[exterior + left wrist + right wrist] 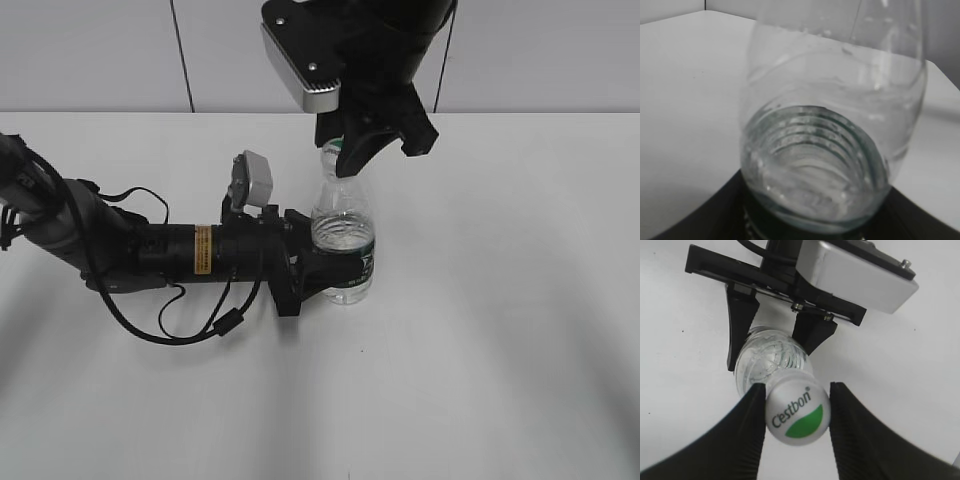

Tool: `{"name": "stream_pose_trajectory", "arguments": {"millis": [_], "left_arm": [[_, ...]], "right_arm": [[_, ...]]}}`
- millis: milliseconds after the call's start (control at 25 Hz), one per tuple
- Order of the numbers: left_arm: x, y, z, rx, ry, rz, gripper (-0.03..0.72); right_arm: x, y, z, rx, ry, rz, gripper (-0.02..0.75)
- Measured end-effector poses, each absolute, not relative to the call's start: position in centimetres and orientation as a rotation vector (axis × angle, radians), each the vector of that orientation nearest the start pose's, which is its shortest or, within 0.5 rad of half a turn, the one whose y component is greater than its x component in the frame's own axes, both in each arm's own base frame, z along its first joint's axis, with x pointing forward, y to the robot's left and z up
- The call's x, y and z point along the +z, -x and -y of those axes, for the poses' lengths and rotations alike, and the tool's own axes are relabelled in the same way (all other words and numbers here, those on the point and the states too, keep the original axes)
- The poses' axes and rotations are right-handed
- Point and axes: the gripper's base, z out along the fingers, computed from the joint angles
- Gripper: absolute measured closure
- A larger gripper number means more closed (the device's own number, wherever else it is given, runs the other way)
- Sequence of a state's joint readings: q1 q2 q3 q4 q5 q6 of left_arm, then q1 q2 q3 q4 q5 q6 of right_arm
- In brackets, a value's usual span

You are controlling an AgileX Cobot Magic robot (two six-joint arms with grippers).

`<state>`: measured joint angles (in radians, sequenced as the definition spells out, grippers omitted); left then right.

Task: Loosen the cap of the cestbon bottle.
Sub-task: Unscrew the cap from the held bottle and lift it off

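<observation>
The cestbon bottle [343, 225] stands upright on the white table, clear with a dark green label band low down. My left gripper [330, 265] lies low along the table and is shut on the bottle's lower body. In the left wrist view the bottle [835, 125] fills the frame, with the dark jaws [815, 235] at its base. My right gripper [370, 140] comes down from above over the bottle's top. In the right wrist view its two black fingers [798, 386] touch both sides of the white cap [797, 412], which carries a green mark. Below it are the bottle [767, 357] and the left gripper [772, 335].
The left arm with its cables [150, 250] stretches across the table's left side. A pale wall [100, 50] runs behind the table's far edge.
</observation>
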<state>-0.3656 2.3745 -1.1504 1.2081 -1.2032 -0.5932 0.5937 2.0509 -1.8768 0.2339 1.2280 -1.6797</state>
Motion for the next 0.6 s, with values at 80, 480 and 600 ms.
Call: {"name": "stream_pose_trajectory", "arguments": {"millis": [80, 480, 600], "left_arm": [[5.6, -34.2, 21.6, -1.162, -1.142, -1.540, 0.312], [5.6, -34.2, 21.6, -1.164, -1.137, -1.541, 0.315], [5.6, -34.2, 21.6, -1.163, -1.137, -1.541, 0.315]], "right_arm": [[27.2, -35.3, -26.2, 0.090, 2.509, -1.241, 0.438], [27.9, -35.0, -26.1, 0.102, 2.465, -1.285, 0.438], [29.0, -34.6, -26.0, 0.109, 2.415, -1.325, 0.439]]}}
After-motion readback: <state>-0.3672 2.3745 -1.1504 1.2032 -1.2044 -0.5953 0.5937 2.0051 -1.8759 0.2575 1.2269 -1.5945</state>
